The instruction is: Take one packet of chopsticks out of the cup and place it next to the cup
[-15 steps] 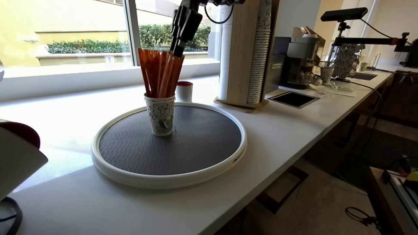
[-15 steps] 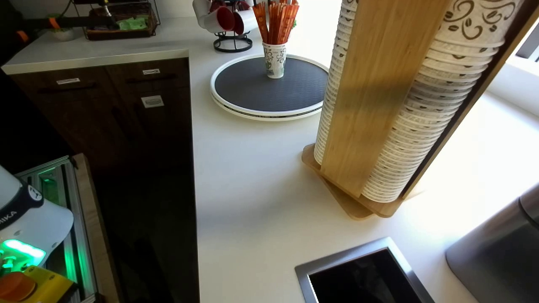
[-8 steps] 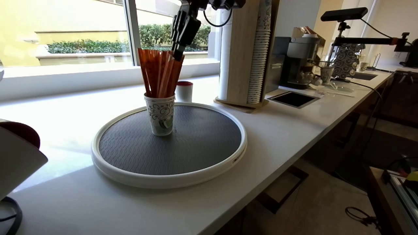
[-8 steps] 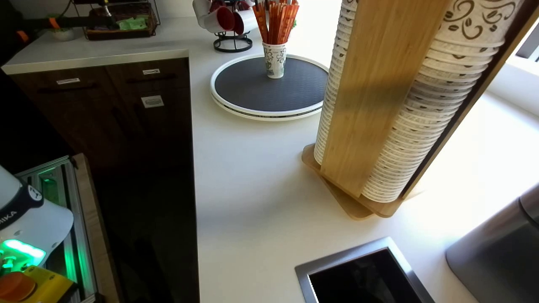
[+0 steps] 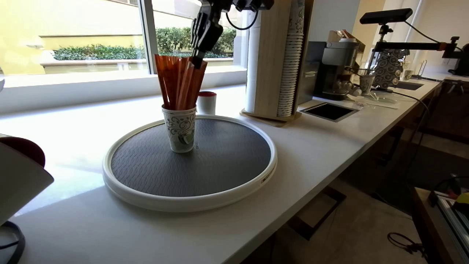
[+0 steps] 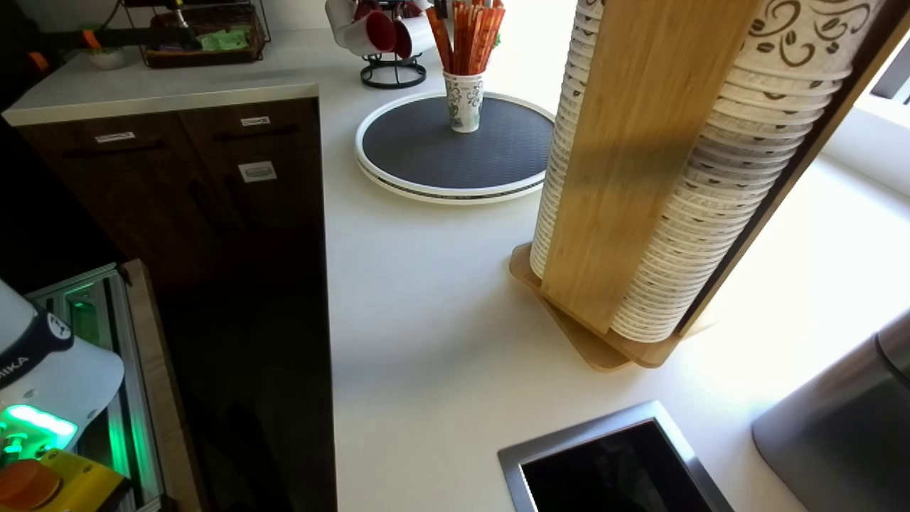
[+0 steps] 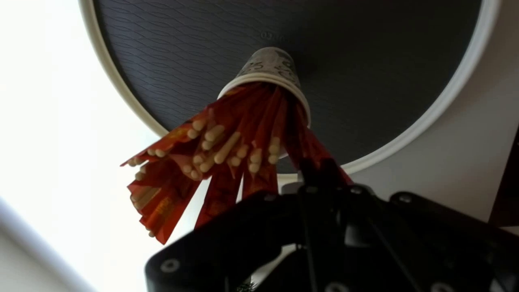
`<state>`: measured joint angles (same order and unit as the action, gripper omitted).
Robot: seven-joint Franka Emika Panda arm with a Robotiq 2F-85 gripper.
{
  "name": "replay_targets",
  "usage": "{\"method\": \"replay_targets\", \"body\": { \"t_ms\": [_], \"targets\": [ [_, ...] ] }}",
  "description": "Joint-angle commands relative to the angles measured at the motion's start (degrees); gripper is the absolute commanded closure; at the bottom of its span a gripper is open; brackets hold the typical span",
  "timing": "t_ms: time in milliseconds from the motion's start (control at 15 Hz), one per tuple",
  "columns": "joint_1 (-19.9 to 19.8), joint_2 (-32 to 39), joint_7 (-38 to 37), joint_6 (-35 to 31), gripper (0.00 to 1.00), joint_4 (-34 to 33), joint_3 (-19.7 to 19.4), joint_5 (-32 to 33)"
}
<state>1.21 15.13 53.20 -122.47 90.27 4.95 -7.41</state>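
Observation:
The white paper cup with its grey-green pattern stands upright on the round dark turntable in both exterior views (image 5: 180, 130) (image 6: 466, 107). It also shows in the wrist view (image 7: 269, 65). Several orange-red packets of chopsticks (image 5: 176, 82) fan out of its top; in the wrist view their wooden ends (image 7: 227, 142) show. My gripper (image 5: 198, 62) is at the upper end of the packets on the window-stand side. In the wrist view its fingertips (image 7: 318, 164) are close together over a red packet (image 7: 311, 140). Whether that packet lies between them or just beyond is too dark to tell.
The turntable's white rim (image 5: 183, 205) surrounds the cup. A wooden stand of stacked paper cups (image 5: 267, 66) rises beside the turntable. A red-topped white container (image 5: 207, 104) is behind the turntable. A rack of mugs (image 6: 391, 43) stands near the cup. The counter's front edge (image 5: 315, 187) is nearby.
My gripper has moved slightly down and sideways, so its tips now overlap the packets' tops more in an exterior view. The cup and packets look unmoved.

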Motion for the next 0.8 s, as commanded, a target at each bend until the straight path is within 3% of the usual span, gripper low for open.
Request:
{"method": "replay_targets", "body": {
  "t_ms": [0, 733],
  "targets": [
    [0.05, -0.81, 0.27, -0.56, 0.98, -0.62, 0.57, 2.24],
    [0.97, -3.19, -3.18, 2.32, 0.98, -4.46, 0.82, 5.16]
  ]
}}
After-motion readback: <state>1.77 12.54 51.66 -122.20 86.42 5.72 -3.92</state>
